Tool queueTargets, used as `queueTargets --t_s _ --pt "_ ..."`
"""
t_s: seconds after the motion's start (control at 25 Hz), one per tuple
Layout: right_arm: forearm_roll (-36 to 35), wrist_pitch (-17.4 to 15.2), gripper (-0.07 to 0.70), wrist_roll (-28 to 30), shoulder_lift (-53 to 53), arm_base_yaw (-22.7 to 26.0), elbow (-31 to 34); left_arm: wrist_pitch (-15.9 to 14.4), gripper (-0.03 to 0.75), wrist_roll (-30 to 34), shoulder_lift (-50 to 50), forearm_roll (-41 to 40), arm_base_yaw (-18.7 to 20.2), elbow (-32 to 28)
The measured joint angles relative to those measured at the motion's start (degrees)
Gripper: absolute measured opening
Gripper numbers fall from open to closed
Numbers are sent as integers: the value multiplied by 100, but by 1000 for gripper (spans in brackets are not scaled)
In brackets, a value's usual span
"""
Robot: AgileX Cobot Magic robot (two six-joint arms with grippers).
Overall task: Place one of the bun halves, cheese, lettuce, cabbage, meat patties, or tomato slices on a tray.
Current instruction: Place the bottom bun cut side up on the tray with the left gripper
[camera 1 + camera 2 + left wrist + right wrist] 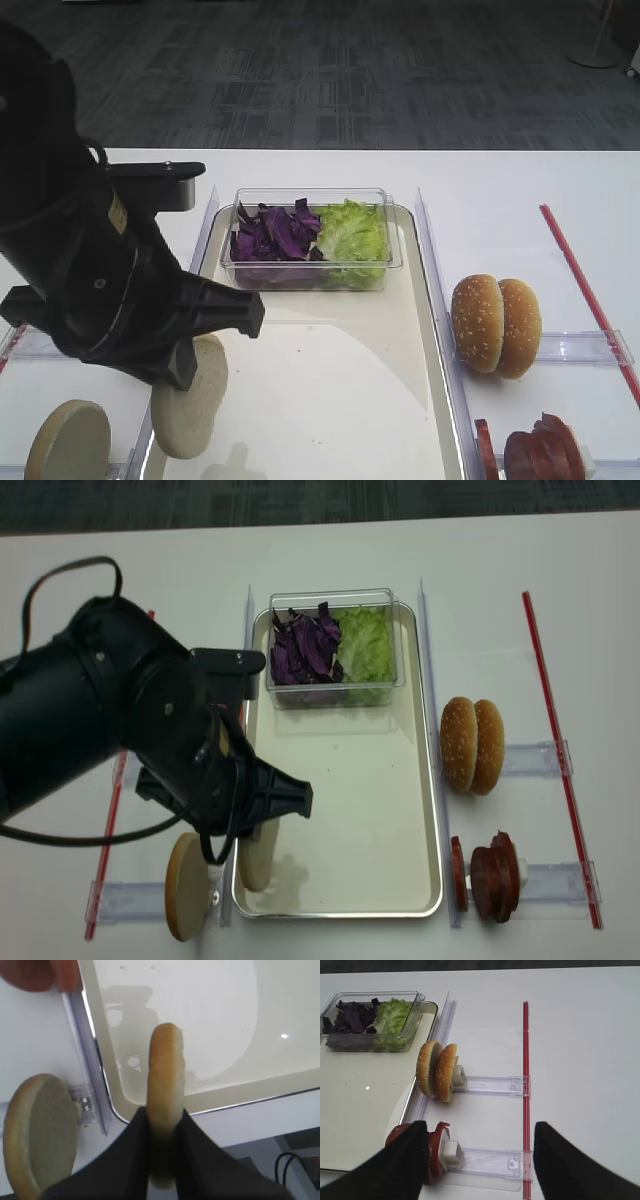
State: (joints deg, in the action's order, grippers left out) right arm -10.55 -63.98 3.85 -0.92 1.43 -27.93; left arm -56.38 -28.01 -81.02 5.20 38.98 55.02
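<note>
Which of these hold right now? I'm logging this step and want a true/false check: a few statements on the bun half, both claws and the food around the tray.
1. The left claw is shut on a bun half, held on edge. True.
2. That bun half already lies flat on the tray. False: it hangs upright over the tray's near left corner, in the claw.
3. The cabbage and lettuce share one clear tub. True.
4. The right claw grips a tomato slice. False: it is open and holds nothing.
5. A second bun half stands outside the tray's left rim. True.
</note>
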Motion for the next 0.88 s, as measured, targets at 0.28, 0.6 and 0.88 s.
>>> queueTargets --t_s 0.28,0.6,0.88 --pt "0 0 482 0 0 0 0 424 85 898 0 868 -545 0" --pt "11 0 482 0 0 0 0 652 83 2232 -96 2230 -1025 0" --pt "11 0 482 0 0 0 0 1274 82 3882 -329 4295 -1191 -730"
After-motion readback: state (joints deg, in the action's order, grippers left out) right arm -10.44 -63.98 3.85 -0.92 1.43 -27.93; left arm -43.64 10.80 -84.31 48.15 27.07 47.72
